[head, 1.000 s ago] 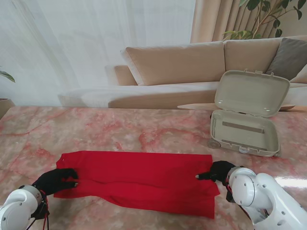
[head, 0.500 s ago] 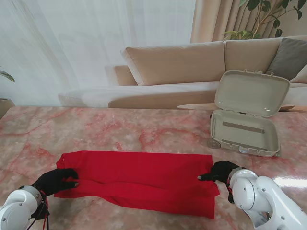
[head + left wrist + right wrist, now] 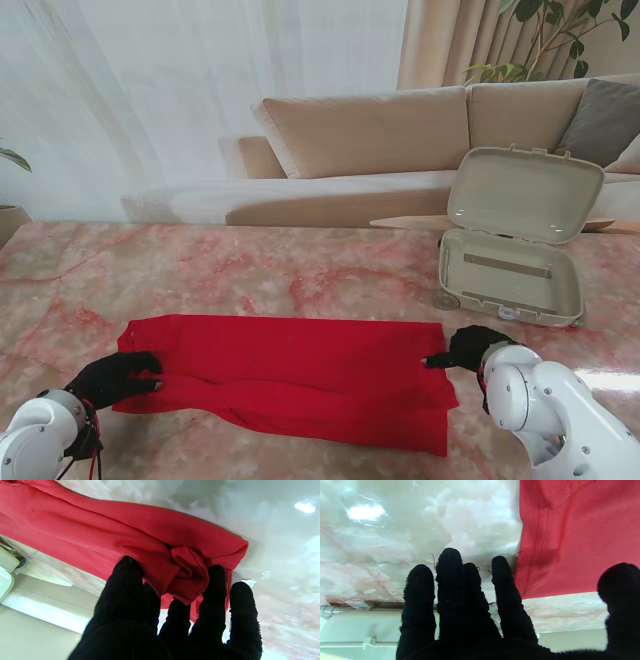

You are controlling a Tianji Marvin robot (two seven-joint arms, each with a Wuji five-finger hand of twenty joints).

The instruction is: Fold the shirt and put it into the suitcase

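Here: one shirt (image 3: 300, 370) lies folded long on table (image 3: 250, 270), near edge | one suitcase (image 3: 512, 250) open, far right, base partly behind its rim | left hand (image 3: 118, 376) pinches bunched shirt end, fingertips hidden | right hand (image 3: 468, 350) spread, empty, beside shirt's right edge | both arms cut off.

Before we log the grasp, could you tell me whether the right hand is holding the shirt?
No, the right hand is open, its fingers spread over bare table beside the shirt.
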